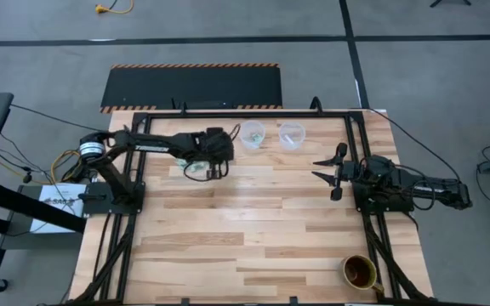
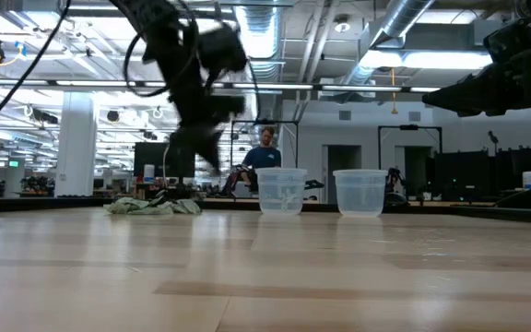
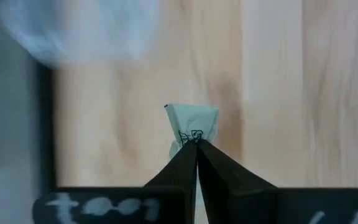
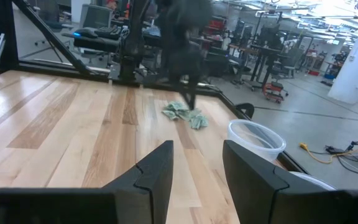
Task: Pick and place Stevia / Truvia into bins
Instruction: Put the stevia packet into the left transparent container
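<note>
A small heap of pale green and white Stevia packets (image 1: 197, 169) lies on the wooden table near its far left, also seen in the low view as a heap (image 2: 153, 206). My left gripper (image 3: 196, 143) hangs above and just right of the heap, shut on one packet (image 3: 192, 123). Two clear cups, the bins (image 1: 252, 134) (image 1: 291, 134), stand upright side by side at the far edge, right of that gripper. My right gripper (image 1: 333, 172) waits open at the table's right, pointing level toward the left. My left gripper pinches one pale green packet by its near end (image 3: 190, 137) between its two fingertips. The fingers slant down from the table's left. The rest of the packet sticks out past the fingertips, slightly crumpled, and is lifted clear of the table.
A brown cup (image 1: 360, 272) stands near the table's front right corner. A black frame rail (image 1: 253, 110) runs along the far edge behind the bins. A person (image 2: 265, 148) shows in the room beyond the table. Bare wood (image 1: 253, 221) fills the middle and front.
</note>
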Tool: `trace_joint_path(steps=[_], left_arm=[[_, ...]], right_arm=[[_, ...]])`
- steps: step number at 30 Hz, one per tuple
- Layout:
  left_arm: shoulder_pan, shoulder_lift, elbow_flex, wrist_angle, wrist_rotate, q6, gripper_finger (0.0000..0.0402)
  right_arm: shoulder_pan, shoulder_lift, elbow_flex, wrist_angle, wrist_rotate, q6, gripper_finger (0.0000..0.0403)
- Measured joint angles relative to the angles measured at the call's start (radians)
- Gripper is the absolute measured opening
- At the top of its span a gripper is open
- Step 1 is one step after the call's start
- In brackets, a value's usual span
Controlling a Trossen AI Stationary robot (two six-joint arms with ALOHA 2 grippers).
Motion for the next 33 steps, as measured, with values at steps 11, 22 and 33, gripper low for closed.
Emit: trace_joint_path(steps=[11,22,33], left_arm=[[0.085,-0.007,0.041,0.398,0.154,0.145,0.0000],[0.147,0.100,0.094,0.419,0.328,0.113,0.0002],[0.148,0.100,0.094,0.403,0.174,0.112,0.0113]], right_arm=[[0.000,0.000,0.000,0.001,0.000,0.000,0.0134],[0.000,0.000,0.000,0.001,0.000,0.000,0.0134],[0.000,0.000,0.000,0.000,0.000,0.000,0.0134]])
